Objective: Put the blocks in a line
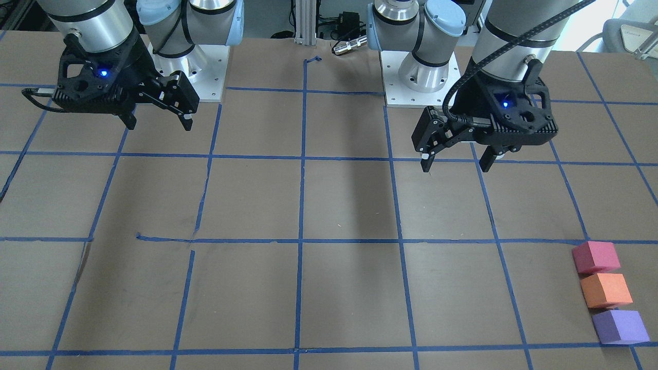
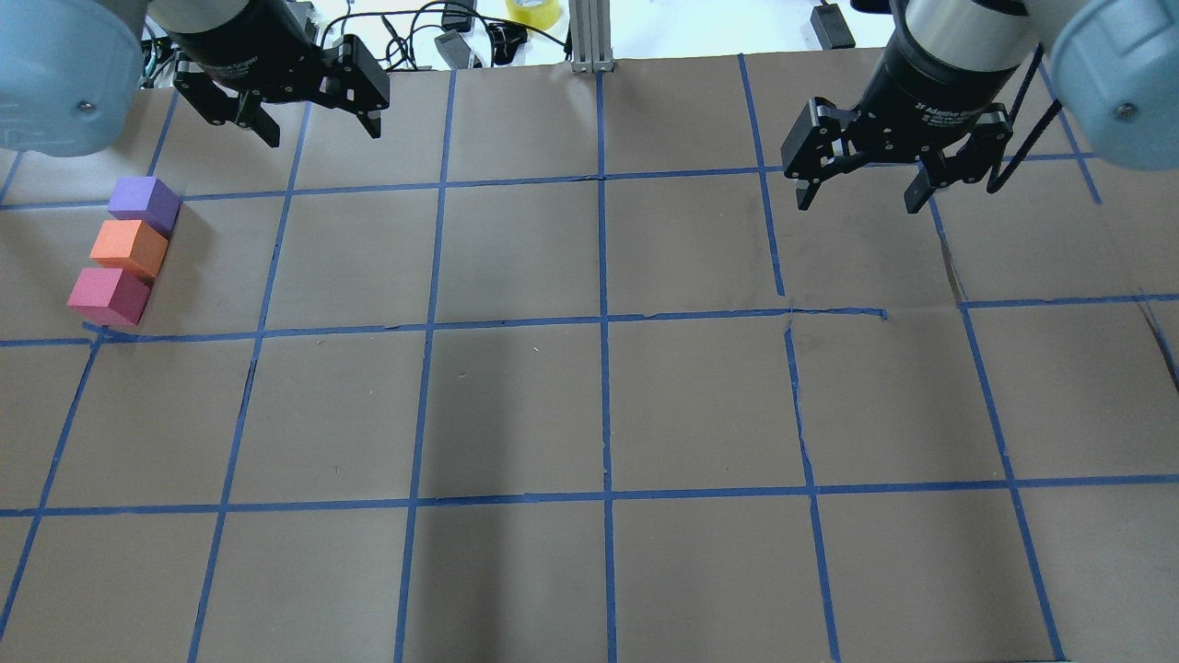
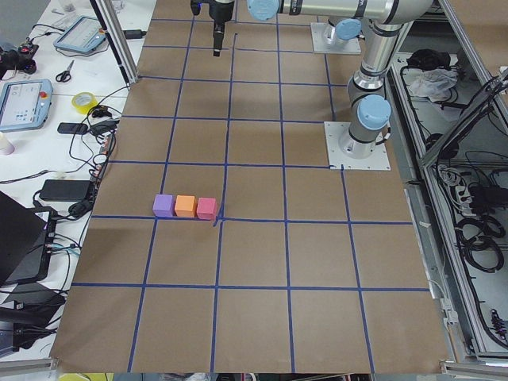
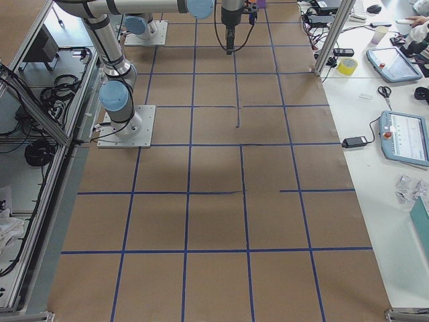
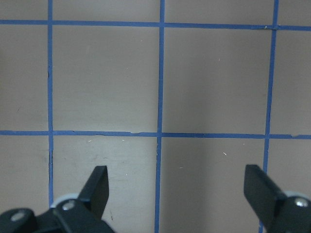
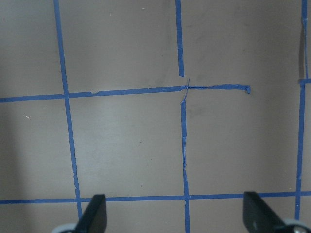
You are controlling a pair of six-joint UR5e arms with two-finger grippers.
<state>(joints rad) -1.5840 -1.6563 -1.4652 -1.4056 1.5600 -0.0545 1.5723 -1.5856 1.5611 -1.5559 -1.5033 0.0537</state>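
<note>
Your blocks (image 2: 129, 247), at frame left, look light and soft. Pinch flat sides gently; both jaws hang spread.

Bare table (image 2: 700, 405) right of blocks (image 2: 129, 249)

Desk (image 2: 516, 405) covered in brown paper, gridded with blue tape (image 2: 604, 368); white side bench (image 4: 365, 115) carries what appear to be teach pendants (image 4: 405, 137).

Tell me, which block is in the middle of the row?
The orange block. It has the pink block on one side and the purple block on the other.
</note>
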